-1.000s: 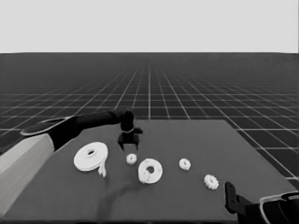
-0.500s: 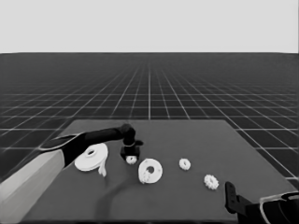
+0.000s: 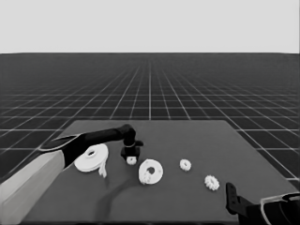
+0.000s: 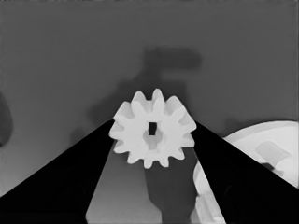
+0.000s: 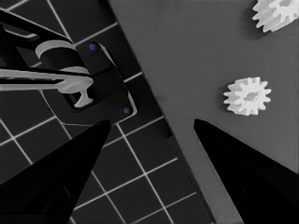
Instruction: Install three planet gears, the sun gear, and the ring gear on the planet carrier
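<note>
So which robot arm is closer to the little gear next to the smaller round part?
Left. The left gripper has its jaws on either side of that gear. The right gripper waits far off at the table's near right corner.

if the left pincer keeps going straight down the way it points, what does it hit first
The small gear. It sits between the left pincer fingers, which flank it on both sides. Whether they already touch it is unclear. Beneath it is only the table.

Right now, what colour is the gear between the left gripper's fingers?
White, with a dark centre hole; the gear shows best in the left wrist view.
</note>
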